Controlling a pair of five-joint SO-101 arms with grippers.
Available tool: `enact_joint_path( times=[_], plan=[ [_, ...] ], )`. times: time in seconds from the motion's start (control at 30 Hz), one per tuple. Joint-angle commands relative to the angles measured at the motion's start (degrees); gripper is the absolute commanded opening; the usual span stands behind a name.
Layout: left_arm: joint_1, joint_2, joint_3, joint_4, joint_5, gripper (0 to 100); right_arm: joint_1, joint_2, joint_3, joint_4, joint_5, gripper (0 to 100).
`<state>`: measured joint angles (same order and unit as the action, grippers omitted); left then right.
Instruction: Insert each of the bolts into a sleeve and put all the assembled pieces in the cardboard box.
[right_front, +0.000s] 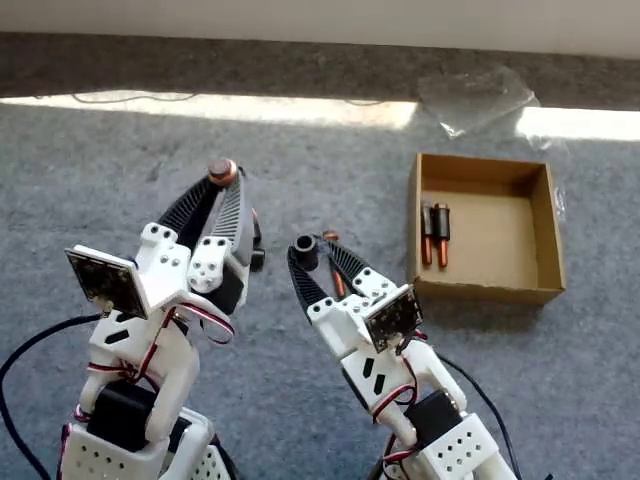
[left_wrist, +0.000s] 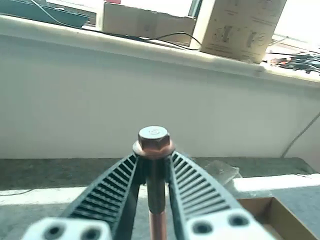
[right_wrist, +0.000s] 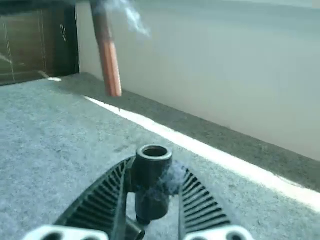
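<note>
A strip of bare table (right_front: 275, 190) separates the left gripper (right_front: 224, 185), clamped on a bolt (left_wrist: 153, 142), from the right gripper (right_front: 318, 252), clamped on a sleeve (right_wrist: 151, 175). What looks like a loose bolt (right_front: 339, 282) lies under the right one. The cardboard box (right_front: 485, 292) is open-topped. Two assembled pieces (right_front: 434, 235) crowd its left wall, and the rest of its floor is bare. A plastic bag (right_front: 478, 97) lies behind it.
</note>
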<state>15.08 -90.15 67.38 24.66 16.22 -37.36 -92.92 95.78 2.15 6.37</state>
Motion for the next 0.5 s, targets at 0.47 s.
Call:
enact_joint_path(
  times=[0.47],
  plan=[
    [9.2,-1.4,-0.3,-1.8,1.3,1,-0.2,-0.6,7.0,0.1,-0.4,0.5]
  ],
)
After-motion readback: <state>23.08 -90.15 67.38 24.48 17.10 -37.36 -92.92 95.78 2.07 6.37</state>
